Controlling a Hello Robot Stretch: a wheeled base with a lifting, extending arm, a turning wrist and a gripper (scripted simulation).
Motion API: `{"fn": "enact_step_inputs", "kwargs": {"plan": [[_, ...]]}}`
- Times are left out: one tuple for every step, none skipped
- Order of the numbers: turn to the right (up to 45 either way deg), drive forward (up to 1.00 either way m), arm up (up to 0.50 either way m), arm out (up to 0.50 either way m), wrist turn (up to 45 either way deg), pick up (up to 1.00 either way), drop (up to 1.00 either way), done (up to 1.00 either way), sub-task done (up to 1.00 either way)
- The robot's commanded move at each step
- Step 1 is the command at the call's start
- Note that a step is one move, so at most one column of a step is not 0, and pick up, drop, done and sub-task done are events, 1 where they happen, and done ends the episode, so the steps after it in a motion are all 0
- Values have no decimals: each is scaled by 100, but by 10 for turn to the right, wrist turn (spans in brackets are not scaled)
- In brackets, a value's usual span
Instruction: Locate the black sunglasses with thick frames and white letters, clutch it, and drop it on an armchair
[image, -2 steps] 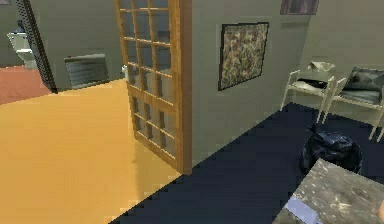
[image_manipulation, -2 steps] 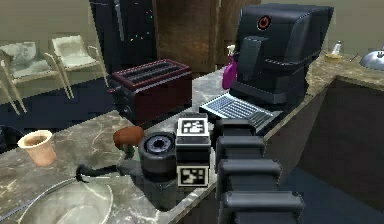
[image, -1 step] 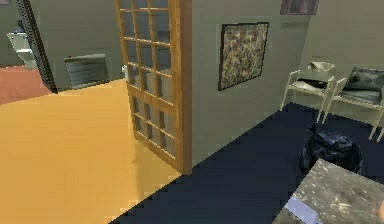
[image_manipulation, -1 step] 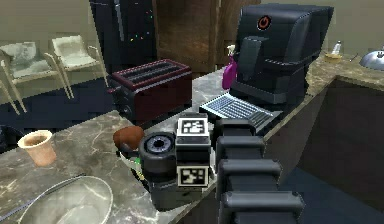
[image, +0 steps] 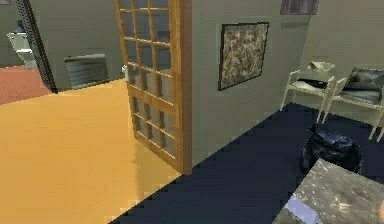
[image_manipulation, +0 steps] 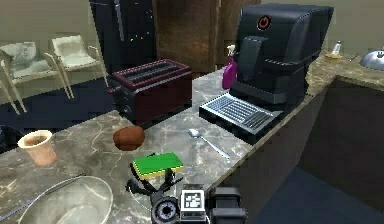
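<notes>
End effector (image_manipulation: 145, 190) lay low over the table (image_manipulation: 80, 160), beside a green sponge (image_manipulation: 158, 165); whether it grasped anything could not be told. Nearby stood a bowl (image_manipulation: 70, 200), cup (image_manipulation: 40, 147), brown lump (image_manipulation: 128, 138), spoon (image_manipulation: 208, 142), toaster (image_manipulation: 152, 90) and coffee machine (image_manipulation: 265, 60). Armchairs (image: 308, 85) stood by the far wall, with a dark bag (image: 332, 150) on the floor before them.

The arm (image_manipulation: 230, 208) barely enters at the arm side view's bottom edge, just right of middle. A white marker square (image_manipulation: 192, 203) sits at its end, with the dark jaws left of it. Whether they hold anything cannot be told.
</notes>
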Motion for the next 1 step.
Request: {"fn": "enact_step_inputs", "kwargs": {"plan": [[0, 0, 0, 0, 0, 100, 0, 0, 0]]}}
